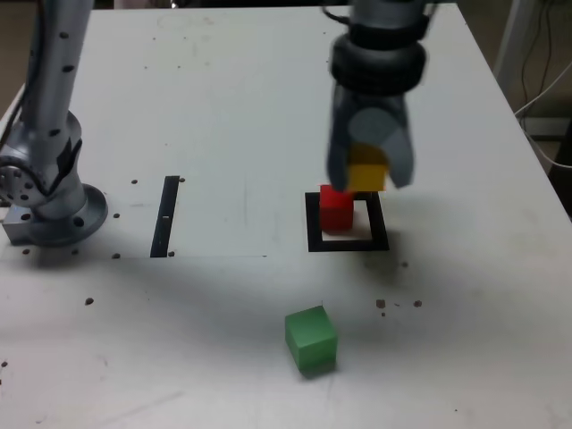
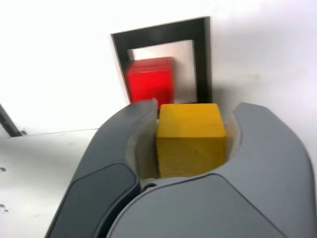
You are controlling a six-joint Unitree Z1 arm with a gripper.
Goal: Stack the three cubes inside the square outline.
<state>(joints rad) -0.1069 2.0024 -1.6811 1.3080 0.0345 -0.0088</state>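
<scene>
I have the yellow cube (image 2: pixel 191 140) caught between the jaws of my gripper (image 1: pixel 368 179); they stand apart only by the cube's width, closed against its two sides. In the exterior view the arm reaches in over the tabletop (image 1: pixel 250 107) from the far edge, and the gripper looks slightly blurred. The yellow cube is held up near the black square outline (image 1: pixel 315 223), and in that view it shows just to the right of the red cube (image 1: pixel 336 211); I cannot tell exactly how high it hangs.

The red cube sits inside the square outline, toward the exterior view's left side of the frame, with white centre showing beside it. The green cube (image 1: pixel 311 340) rests outside the outline, well apart from it, nearer the tabletop's near edge and turned at an angle to the frame. The thin black strip (image 1: pixel 165 216) lies flat between the frame and the grey round base (image 1: pixel 61 216) at the tabletop's left edge in the exterior view.
</scene>
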